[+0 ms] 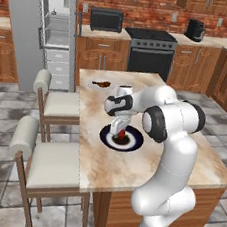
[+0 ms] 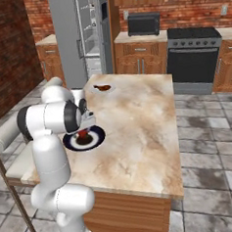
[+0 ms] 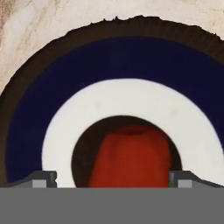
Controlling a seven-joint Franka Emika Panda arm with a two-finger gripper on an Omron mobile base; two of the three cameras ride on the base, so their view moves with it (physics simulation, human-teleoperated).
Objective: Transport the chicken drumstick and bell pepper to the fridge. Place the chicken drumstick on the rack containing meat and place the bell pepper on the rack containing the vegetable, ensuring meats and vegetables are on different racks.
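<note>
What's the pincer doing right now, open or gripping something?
Pincer: open, its tips either side of the bell pepper on the plate, not closed on it.

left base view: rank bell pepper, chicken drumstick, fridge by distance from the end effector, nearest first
1. bell pepper, on the plate directly under the open end effector.
2. chicken drumstick, far end of the island.
3. fridge, open, back left.
</note>
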